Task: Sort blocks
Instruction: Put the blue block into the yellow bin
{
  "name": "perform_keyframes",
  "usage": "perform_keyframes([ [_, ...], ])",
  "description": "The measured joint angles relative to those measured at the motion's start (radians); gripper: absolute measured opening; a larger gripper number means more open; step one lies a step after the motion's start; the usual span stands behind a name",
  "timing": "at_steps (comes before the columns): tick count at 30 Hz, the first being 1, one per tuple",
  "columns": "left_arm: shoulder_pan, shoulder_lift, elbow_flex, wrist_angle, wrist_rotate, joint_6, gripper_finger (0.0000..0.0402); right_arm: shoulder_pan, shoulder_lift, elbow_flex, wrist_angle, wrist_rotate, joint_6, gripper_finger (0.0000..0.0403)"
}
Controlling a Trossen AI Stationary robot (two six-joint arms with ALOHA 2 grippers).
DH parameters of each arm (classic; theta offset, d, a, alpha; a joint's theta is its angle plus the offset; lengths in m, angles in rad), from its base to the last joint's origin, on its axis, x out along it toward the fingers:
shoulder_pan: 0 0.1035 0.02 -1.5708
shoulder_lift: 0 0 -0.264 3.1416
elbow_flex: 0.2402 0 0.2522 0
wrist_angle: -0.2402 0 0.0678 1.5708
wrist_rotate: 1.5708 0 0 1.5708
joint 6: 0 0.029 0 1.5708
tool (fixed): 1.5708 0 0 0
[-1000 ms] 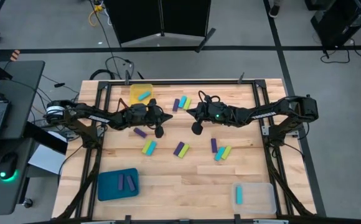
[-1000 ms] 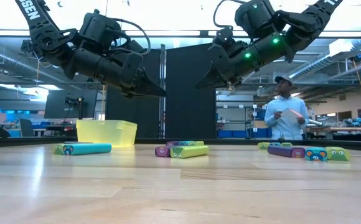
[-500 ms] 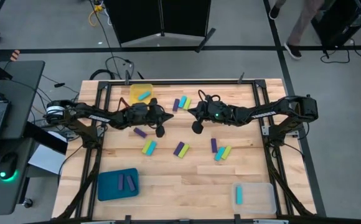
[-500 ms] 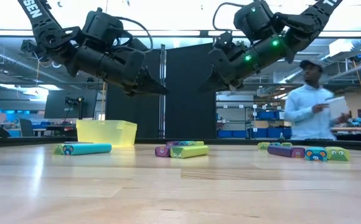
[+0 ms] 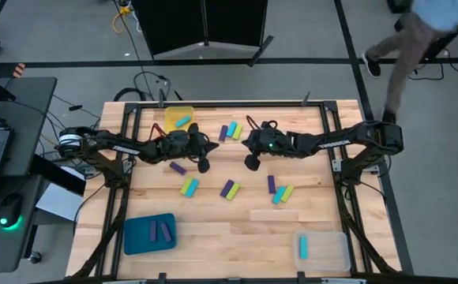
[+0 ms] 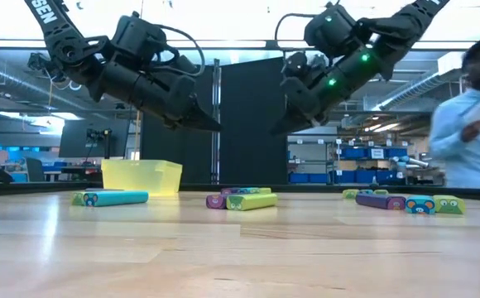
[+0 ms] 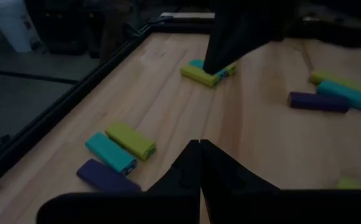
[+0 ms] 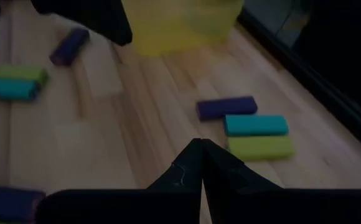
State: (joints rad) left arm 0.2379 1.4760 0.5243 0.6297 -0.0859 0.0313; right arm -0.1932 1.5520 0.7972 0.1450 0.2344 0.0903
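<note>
Blocks [image 5: 229,131] come first: three of them, purple, blue and green, lie side by side and touching near the far edge of the surface [image 5: 213,225]. Their long sides point mostly from the far edge to the near edge, tipped a little. They sit between the two arms, a bit closer to the right tool [image 5: 250,162] than to the left tool [image 5: 203,166]. From the right tool they lie toward the far edge and a little to the left. The right wrist view shows these three just ahead of that tool, so I think the right arm has the easy reach.

More blocks lie near the middle. One purple block [image 5: 178,167] is alone, just beside the left tool, on the side of that arm's base. A green and blue pair [image 5: 189,187] and a purple and green pair [image 5: 230,189] lie nearer the front. Three more [image 5: 277,189] lie on the right.

Both tools are pinched closed with nothing in them. In the low view you can see them hang well above the surface. You would have to spread the fingers, turn them across a block's short side, and come down.

Some blocks are already put away: a blue one in the yellow tray [image 5: 168,115], two purple ones in the blue tray [image 5: 137,237], and a blue one in the clear tray [image 5: 330,241].
</note>
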Motion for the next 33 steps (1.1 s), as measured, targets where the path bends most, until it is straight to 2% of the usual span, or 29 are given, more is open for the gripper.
perform_keyframes([
  [8,0.0,0.0,0.0,-0.023,-0.001,0.013,0.001,0.0,-0.002,0.137,-0.284,0.001,-0.054,0.0021],
  [13,0.0,0.0,0.0,-0.026,-0.001,0.05,0.001,0.0,-0.002,0.202,-0.443,0.049,-0.064,0.0021],
  [22,0.0,0.0,0.0,-0.039,-0.001,0.051,0.0011,-0.081,-0.002,0.229,-0.768,0.056,-0.021,0.0019],
  [33,0.0,0.0,0.0,-0.054,-0.001,0.04,0.0011,-0.238,-0.002,0.218,-0.802,0.043,0.089,0.0016],
])
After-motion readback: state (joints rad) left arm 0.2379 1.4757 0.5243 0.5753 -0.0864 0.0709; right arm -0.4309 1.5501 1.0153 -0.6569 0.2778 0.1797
